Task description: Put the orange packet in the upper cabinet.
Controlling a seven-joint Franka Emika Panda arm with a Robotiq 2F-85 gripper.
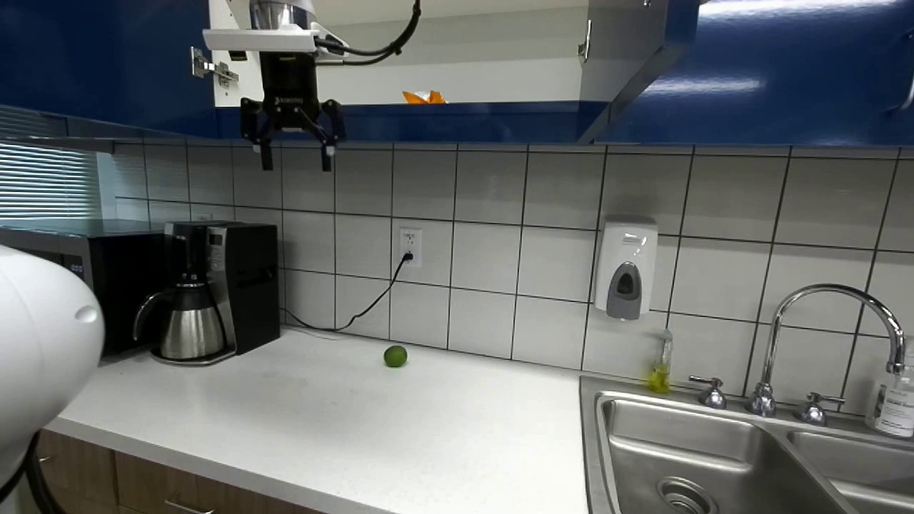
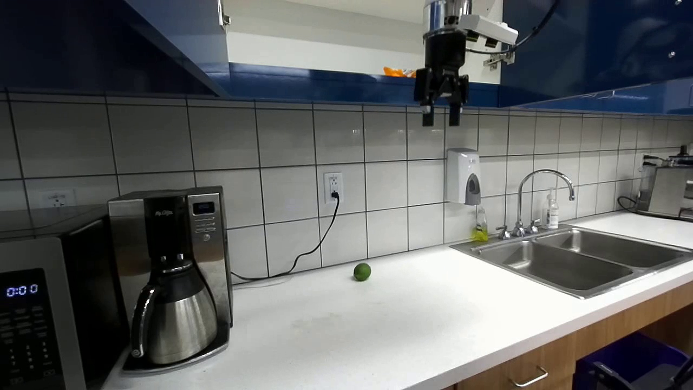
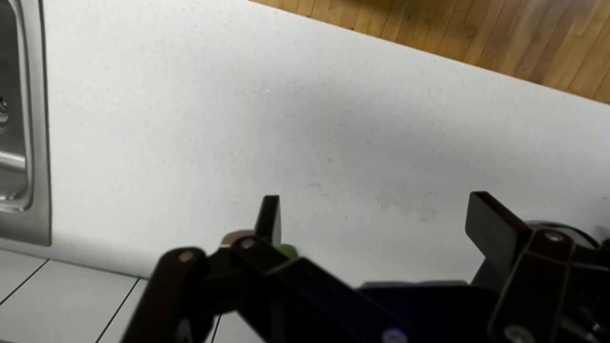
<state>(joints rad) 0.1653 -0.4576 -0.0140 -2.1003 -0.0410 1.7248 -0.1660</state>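
Observation:
The orange packet (image 1: 424, 97) lies inside the open upper cabinet (image 1: 485, 123), behind its blue bottom edge. Only the top of the packet shows; its lower part is hidden by that edge. The packet also shows in an exterior view (image 2: 399, 72) at the cabinet's (image 2: 314, 84) bottom edge. My gripper (image 1: 297, 158) points down in front of the cabinet, apart from the packet, with its fingertips below the cabinet's bottom edge. It is open and empty, as an exterior view (image 2: 441, 116) and the wrist view (image 3: 371, 212) show. The packet is out of the wrist view.
The opened blue doors (image 1: 639, 57) stand out beside the cabinet opening. A green ball-like object (image 1: 395, 356) sits on the white counter (image 1: 428, 428). A coffee maker (image 2: 173, 281) and a microwave (image 2: 38, 303) stand at one end, a sink (image 2: 574, 260) at the other. A soap dispenser (image 1: 627, 268) hangs on the wall.

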